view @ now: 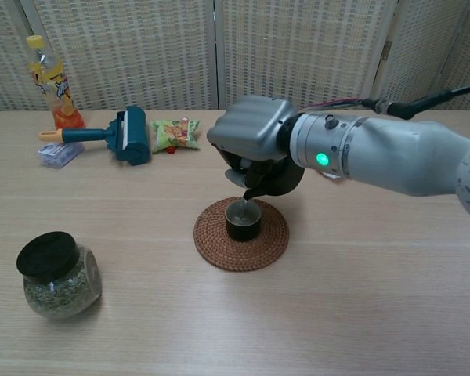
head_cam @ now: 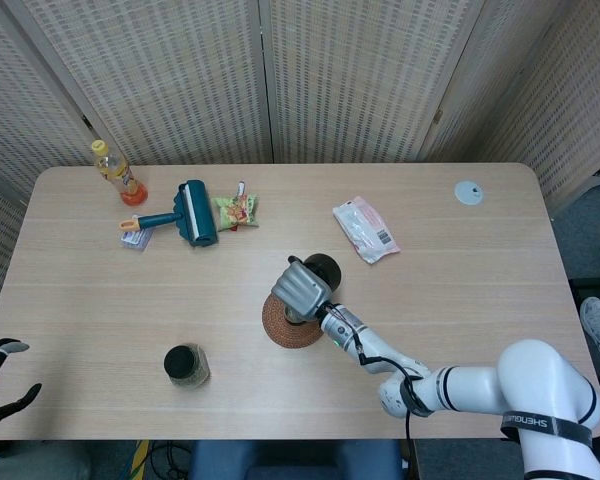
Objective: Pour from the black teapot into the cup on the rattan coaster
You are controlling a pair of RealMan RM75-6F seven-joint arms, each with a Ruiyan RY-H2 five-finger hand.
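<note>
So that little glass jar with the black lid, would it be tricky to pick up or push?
The jar looks like smooth rounded glass, so probably slippery and breakable. It appears filled with dried leaves, so likely light for its size. It sits squat and upright, so a push would more likely slide it than tip it.

An orange drink bottle [head_cam: 113, 172], teal lint roller [head_cam: 188, 214], green snack packet [head_cam: 236, 211], pink-and-white packet [head_cam: 365, 230], small grey disc [head_cam: 468, 193] and black-lidded herb jar [view: 56, 273] lie on the wooden table [head_cam: 480, 290].

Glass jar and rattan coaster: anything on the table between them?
Nothing; in both views only bare tabletop separates the glass jar from the rattan coaster.
</note>
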